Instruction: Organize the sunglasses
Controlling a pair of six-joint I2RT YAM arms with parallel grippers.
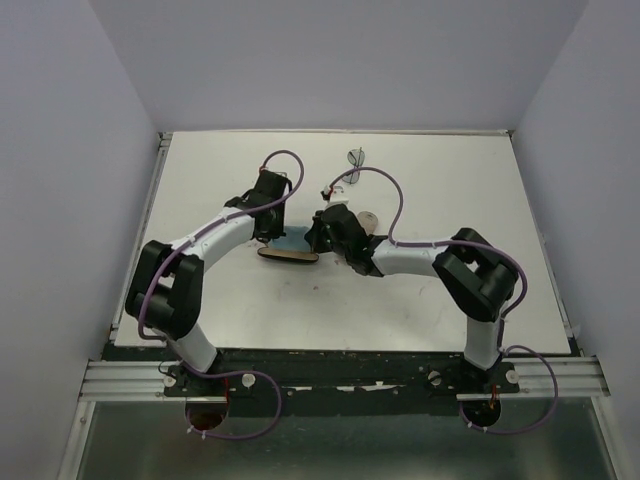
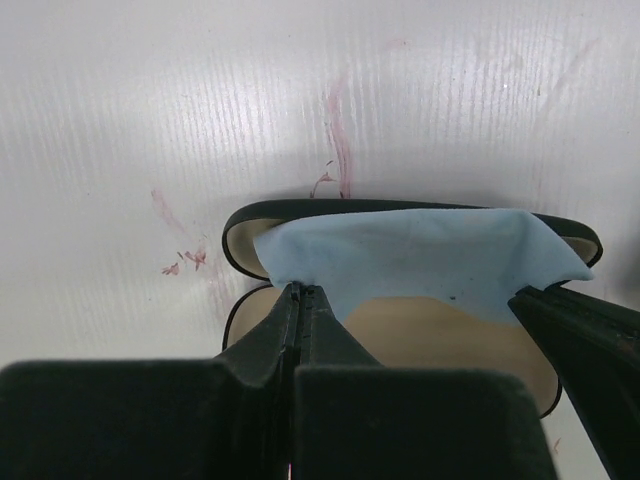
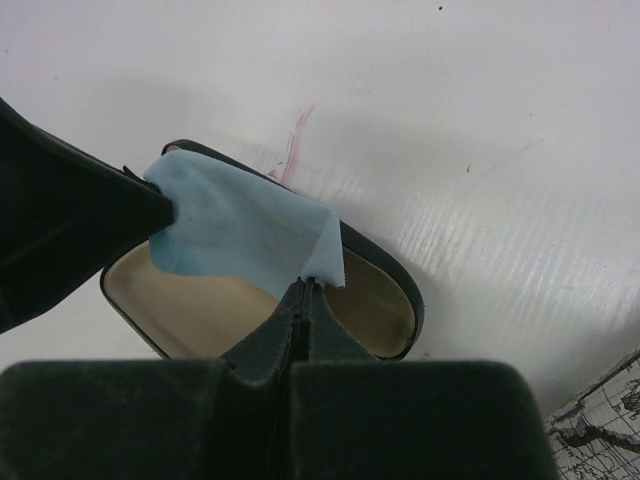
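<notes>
A dark-framed pair of sunglasses with grey lenses (image 1: 356, 157) lies at the far middle of the table. It is out of the wrist views. My left gripper (image 2: 300, 290) and right gripper (image 3: 305, 283) are each shut on an opposite corner of a light blue cloth (image 2: 420, 260). They hold it stretched over the open black case (image 2: 240, 225) with tan lining. The cloth (image 3: 240, 225) hangs just above the case (image 3: 385, 300). In the top view, both grippers meet over the case (image 1: 288, 254).
A beige pouch (image 1: 368, 220) lies right beside the right wrist. Pink marks stain the white table (image 2: 335, 130) behind the case. The table's near edge and a black rail (image 1: 340, 365) lie by the arm bases.
</notes>
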